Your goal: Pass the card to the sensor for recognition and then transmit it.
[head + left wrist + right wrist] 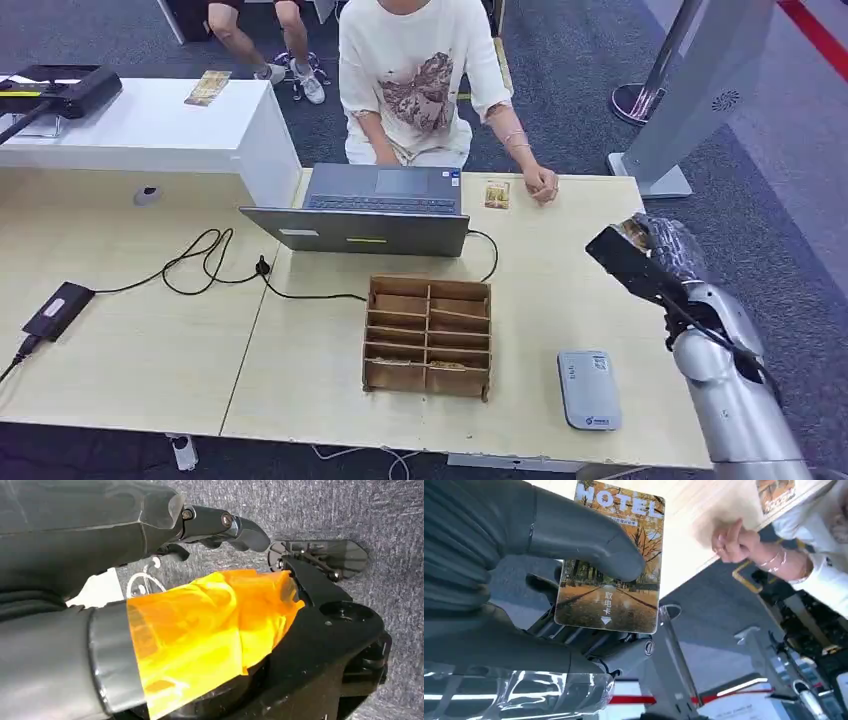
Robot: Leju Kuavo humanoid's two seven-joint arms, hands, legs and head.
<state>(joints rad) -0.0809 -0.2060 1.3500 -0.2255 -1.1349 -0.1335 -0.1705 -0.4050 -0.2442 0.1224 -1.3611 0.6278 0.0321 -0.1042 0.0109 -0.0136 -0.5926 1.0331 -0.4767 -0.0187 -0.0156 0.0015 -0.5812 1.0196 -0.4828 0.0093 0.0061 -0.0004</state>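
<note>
**Right hand holding card, raised at desk's right edge**

Right hand (655, 245) is up at about 3 o'clock of the organizer (428, 335), over the right edge of the desk (140, 350). It grips the card (611, 560): thumb (579, 537) pressed on the printed face, dark fingers behind. The card reads "HOTEL", with an autumn tree scene and a white arrow.

Sensor (588, 389), a flat grey pad, lies on the desk at 4 o'clock of the organizer, near the front edge, well below the raised hand and apart from it.

A second card (497, 193) lies at 1 o'clock near the far edge, just beside the person's hand (541, 184). The person sits behind an open laptop (372, 208), which is at 12 o'clock of the organizer.

Left hand (220, 525) hangs over grey carpet, fingers open, nothing in them. Orange film (210, 625) is wrapped around its wrist.
</note>
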